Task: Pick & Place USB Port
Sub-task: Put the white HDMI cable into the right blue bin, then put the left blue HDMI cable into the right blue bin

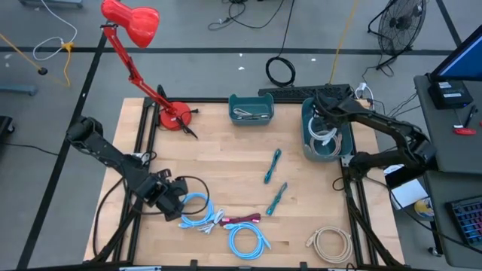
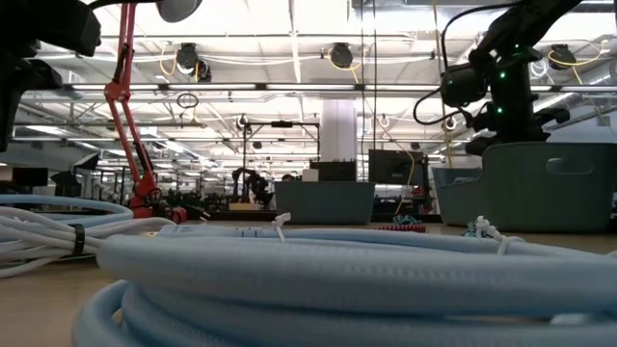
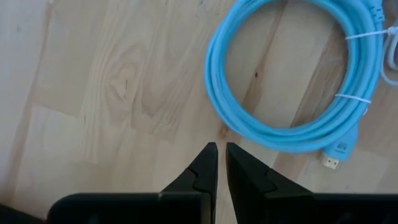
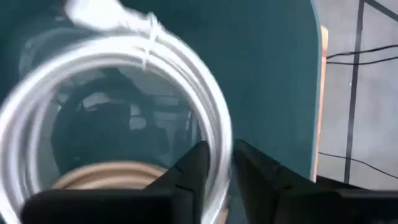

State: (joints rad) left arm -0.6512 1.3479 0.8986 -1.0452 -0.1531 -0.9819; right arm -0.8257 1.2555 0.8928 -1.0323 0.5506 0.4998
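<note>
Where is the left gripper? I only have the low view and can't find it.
Observer: The left gripper hovers over bare table beside a blue coil, fingers shut on nothing.
Operator: And what is the right one doing?
Observer: The right gripper is inside the bin at the table's right edge, with a strand of a white coil pinched between its fingers.
Operator: Is anything else in that bin?
Observer: Yes, a tan coil shows below the white one.
</note>
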